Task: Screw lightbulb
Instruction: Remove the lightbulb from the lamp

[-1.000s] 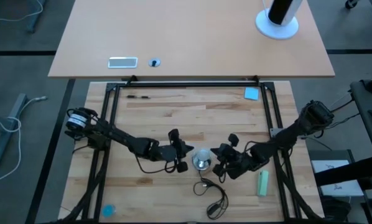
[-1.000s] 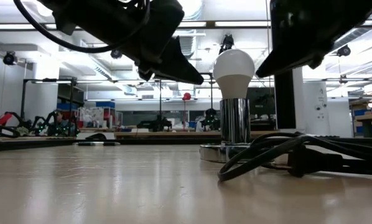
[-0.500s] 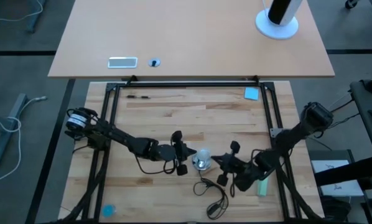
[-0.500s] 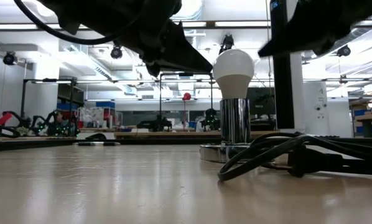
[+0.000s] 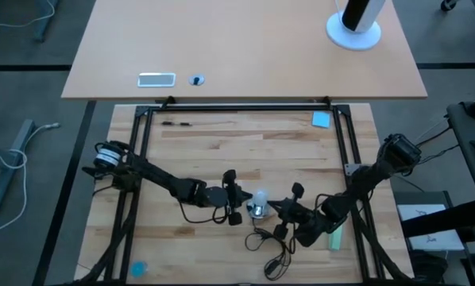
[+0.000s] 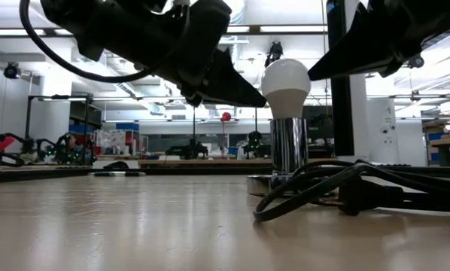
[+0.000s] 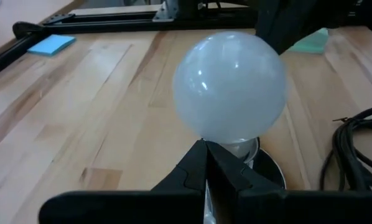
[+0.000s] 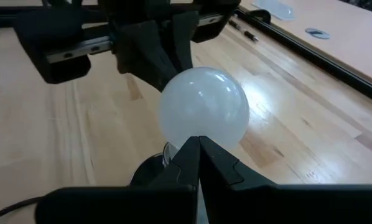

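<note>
A pale wooden plank table (image 5: 222,151) is sitting in a black frame, with a tan desk (image 5: 245,48) lying beyond it. From table height, a bright workshop with ceiling lights is showing behind. The lightbulb (image 6: 286,86) is standing upright in a chrome socket (image 6: 288,147) near the table's front middle, its black cord (image 6: 323,192) looping beside it. The left gripper (image 5: 234,199) is hovering just beside the bulb on one side, the right gripper (image 5: 287,211) on the other. Each wrist camera is showing its own fingers pressed together (tips meeting below the bulb's glass), gripping nothing. From table height both grippers are cut off at the top edge. The overhead and left wrist cameras are showing a blue note (image 5: 322,119) and a pale green block (image 5: 334,236).
</note>
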Robot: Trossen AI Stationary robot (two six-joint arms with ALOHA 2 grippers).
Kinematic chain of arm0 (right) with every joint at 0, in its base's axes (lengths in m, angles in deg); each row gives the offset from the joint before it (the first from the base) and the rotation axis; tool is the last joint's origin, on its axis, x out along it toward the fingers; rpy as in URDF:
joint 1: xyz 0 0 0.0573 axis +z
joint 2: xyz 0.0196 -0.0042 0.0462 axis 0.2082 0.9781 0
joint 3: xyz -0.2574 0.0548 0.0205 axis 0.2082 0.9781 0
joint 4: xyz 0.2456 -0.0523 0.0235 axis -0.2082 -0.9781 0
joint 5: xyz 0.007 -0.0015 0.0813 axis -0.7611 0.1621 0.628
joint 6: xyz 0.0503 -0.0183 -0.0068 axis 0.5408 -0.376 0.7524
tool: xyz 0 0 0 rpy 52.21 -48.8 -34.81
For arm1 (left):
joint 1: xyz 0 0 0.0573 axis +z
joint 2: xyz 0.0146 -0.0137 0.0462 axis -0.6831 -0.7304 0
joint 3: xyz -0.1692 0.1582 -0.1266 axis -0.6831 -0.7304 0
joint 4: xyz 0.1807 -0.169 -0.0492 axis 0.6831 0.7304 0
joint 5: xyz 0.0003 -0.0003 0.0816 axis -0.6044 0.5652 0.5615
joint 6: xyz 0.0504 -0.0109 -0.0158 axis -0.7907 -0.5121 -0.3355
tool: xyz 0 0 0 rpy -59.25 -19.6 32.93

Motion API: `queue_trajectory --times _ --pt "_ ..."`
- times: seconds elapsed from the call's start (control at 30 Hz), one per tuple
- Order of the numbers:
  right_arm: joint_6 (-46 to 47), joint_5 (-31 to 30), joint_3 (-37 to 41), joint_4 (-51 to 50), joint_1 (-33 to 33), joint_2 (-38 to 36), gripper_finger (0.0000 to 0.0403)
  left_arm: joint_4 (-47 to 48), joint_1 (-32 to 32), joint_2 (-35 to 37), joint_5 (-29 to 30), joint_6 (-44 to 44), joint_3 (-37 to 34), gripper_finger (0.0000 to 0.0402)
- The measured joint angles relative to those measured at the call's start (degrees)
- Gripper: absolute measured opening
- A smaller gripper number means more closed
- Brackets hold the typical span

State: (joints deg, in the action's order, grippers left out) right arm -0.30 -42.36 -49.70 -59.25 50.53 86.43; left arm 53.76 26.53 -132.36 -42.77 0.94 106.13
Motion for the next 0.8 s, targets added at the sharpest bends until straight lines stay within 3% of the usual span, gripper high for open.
queue_trajectory --times 0.57,0.8 --pt "3.03 -1.52 1.09 -2.83 -1.89 0.00 0.0000 1.59 -0.57 0.33 -0.80 -1.33 0.33 0.0000" --pt "3.53 -0.30 1.09 -1.83 -1.37 -0.07 0.0000 2.89 -0.55 0.37 1.62 0.23 0.39 0.0000"
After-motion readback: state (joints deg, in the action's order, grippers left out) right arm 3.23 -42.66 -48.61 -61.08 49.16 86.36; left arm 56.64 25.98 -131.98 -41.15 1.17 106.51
